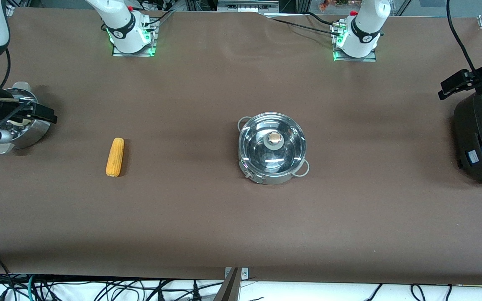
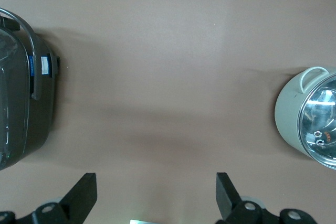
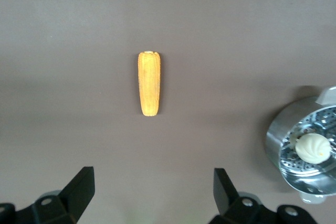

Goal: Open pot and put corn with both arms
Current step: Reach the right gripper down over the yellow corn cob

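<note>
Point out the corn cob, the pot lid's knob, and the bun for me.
corn cob (image 1: 115, 157): front view, middle of the cob.
pot lid's knob (image 1: 273, 137): front view, top of the tan knob.
bun (image 3: 313, 147): right wrist view, centre of the bun in the steamer bowl (image 3: 278, 136).

Corn (image 1: 115, 157) lies beside the lidded pot (image 1: 272, 149).

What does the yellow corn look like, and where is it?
The corn is one yellow-orange cob with rows of tiny bumpy kernels. One end is blunt and flat, the other rounded and a bit narrower. It lies flat on the brown table, toward the right arm's end, well apart from the pot and nearer the steamer bowl. Nothing touches it except the table.
</note>
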Tool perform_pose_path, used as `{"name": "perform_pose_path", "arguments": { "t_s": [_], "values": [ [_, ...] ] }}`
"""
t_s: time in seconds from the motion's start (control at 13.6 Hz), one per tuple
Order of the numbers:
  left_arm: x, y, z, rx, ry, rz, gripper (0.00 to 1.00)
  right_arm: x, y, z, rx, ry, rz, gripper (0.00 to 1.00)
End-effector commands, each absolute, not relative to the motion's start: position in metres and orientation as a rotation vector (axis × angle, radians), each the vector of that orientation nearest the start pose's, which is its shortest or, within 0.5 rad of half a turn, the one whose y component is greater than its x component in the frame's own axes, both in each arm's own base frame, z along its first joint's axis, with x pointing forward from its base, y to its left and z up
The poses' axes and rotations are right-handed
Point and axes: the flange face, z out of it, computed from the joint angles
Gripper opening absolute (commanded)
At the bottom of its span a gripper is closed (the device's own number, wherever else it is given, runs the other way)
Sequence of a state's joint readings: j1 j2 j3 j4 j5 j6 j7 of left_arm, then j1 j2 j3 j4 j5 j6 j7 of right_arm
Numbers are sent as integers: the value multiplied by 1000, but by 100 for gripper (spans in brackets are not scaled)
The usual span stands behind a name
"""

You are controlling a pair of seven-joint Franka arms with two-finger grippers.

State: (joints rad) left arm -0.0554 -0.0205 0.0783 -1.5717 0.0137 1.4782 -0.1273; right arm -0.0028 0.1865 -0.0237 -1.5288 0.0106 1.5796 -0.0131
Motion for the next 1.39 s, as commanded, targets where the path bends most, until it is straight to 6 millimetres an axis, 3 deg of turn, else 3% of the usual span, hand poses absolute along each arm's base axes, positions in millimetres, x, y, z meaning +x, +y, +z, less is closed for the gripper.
{"name": "perform_pose_path", "arguments": {
  "t_s": [0.0, 0.15, 0.44, 0.59, 0.66, 0.73, 1.1, 1.32],
  "values": [
    [539, 14, 632, -3125, -205, 115, 100, 619, -15, 523, -3114, 40, 176, 100],
    [539, 13, 632, -3133, -200, 116, 100, 628, -13, 506, -3123, 29, 182, 100],
    [542, 10, 630, -3137, -175, 118, 100, 655, -1, 434, -3123, 3, 216, 100],
    [542, 8, 630, -3137, -171, 118, 100, 665, 14, 383, -3127, 19, 221, 100],
    [542, 7, 630, -3137, -168, 118, 100, 670, 34, 353, -3136, 53, 205, 100],
    [542, 5, 630, -3137, -161, 118, 100, 671, 40, 335, -3141, 107, 202, 100],
    [542, -2, 630, -3133, -140, 108, 100, 670, 41, 298, -3144, 136, 231, 100],
    [544, -3, 623, -3140, -137, 126, 100, 658, 39, 265, -3144, 138, 171, 100]
  ]
}}
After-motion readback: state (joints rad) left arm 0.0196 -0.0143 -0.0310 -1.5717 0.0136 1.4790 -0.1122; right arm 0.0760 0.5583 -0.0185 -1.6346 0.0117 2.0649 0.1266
